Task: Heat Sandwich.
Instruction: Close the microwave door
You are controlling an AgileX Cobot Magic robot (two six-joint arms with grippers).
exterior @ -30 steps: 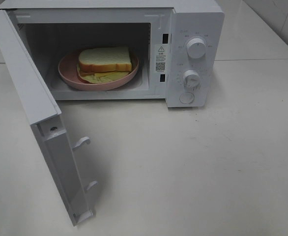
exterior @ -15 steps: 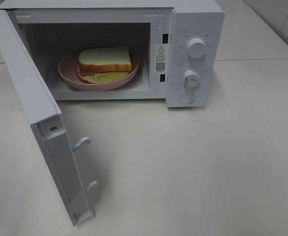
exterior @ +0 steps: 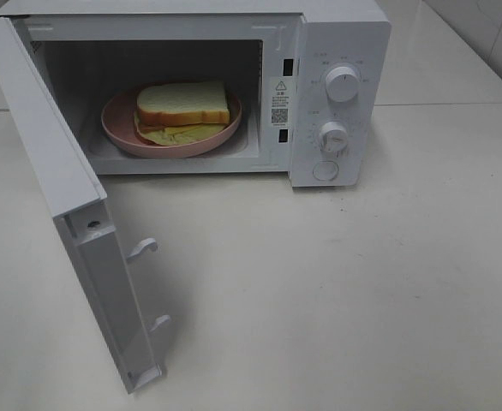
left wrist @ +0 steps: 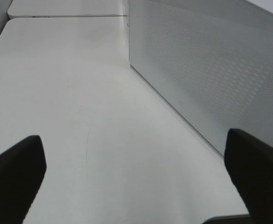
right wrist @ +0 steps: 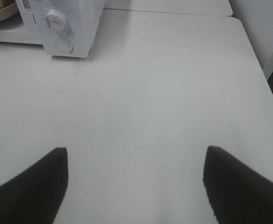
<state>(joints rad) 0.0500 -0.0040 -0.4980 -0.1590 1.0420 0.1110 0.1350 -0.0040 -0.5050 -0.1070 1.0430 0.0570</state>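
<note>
tiny illegible lettering around the dials [exterior: 343, 84] of the microwave [exterior: 354, 26]

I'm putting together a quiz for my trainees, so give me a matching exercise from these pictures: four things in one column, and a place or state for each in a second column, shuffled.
Things:
1. sandwich
2. plate
3. door
4. upper knob

Places or states:
A. swung wide open
B. lying on the plate
C. pink, inside the microwave
D. on the front, right of the cavity

Pairs: 1-B, 2-C, 3-A, 4-D
</note>
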